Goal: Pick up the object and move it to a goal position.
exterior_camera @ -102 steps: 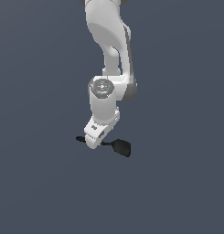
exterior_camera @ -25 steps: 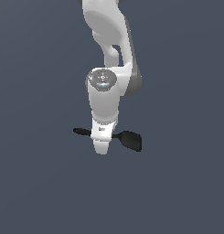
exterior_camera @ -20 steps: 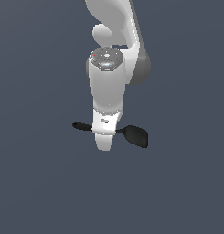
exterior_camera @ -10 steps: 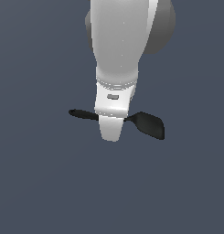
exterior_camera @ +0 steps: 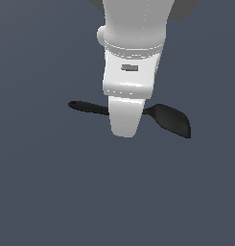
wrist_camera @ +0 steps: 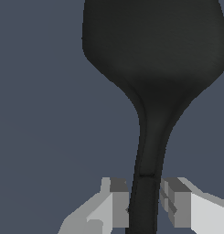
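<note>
The object is a small black spatula-like utensil [exterior_camera: 171, 119] with a thin rod handle ending in a rounded tip at the exterior view's left and a wide flat blade at its right. My gripper [exterior_camera: 124, 126] hangs over the handle's middle and hides that part. In the wrist view the object [wrist_camera: 150, 68] fills much of the picture, and its handle runs between my two fingertips [wrist_camera: 119, 201], which press on it from both sides. My gripper [wrist_camera: 145, 203] is shut on the object's handle. The object hangs aslant above the flat grey ground.
The white arm [exterior_camera: 133, 43] fills the upper middle of the exterior view, very near the camera. Plain dark grey ground [exterior_camera: 42, 192] lies all around. No goal marker shows.
The arm with the object has come much nearer the exterior camera and looks far larger than before. The grip on the handle is unchanged.
</note>
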Motion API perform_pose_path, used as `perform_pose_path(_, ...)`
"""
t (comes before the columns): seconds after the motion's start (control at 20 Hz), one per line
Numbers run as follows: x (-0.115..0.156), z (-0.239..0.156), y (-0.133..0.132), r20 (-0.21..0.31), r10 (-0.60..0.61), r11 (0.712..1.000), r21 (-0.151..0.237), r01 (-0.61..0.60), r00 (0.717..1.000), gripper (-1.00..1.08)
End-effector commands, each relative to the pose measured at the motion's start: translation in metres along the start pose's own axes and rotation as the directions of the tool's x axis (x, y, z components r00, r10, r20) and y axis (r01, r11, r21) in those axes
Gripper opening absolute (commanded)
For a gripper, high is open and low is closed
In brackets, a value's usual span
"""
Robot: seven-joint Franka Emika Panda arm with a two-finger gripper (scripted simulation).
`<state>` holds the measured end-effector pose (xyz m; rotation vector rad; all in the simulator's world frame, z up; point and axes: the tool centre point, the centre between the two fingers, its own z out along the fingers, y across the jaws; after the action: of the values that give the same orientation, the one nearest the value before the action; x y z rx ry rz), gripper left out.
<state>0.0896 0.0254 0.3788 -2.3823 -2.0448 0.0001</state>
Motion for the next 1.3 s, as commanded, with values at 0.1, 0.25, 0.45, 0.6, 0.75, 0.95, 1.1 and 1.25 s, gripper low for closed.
perform_pose_path(0.1, 0.005, -0.024, 0.004, 0.0, 0.001, 1.0, -0.001, -0.001, 1.0, -1.0)
perform_pose_path(0.25, 0.008, -0.036, 0.007, 0.0, 0.001, 1.0, -0.001, -0.001, 1.0, -1.0)
perform_pose_path(0.45, 0.011, -0.05, 0.01, 0.001, 0.001, 1.0, -0.001, -0.001, 1.0, -1.0)
perform_pose_path(0.6, 0.013, -0.057, 0.012, 0.001, 0.001, 1.0, -0.001, -0.001, 1.0, -1.0)
perform_pose_path(0.75, 0.014, -0.062, 0.013, 0.001, 0.001, 1.0, -0.001, -0.001, 1.0, -1.0)
perform_pose_path(0.95, 0.015, -0.066, 0.014, 0.001, 0.001, 1.0, -0.001, -0.001, 1.0, -1.0)
perform_pose_path(1.1, 0.015, -0.067, 0.015, 0.001, 0.001, 1.0, -0.001, -0.001, 1.0, -1.0)
perform_pose_path(1.25, 0.016, -0.068, 0.015, 0.001, 0.001, 1.0, -0.001, -0.001, 1.0, -1.0)
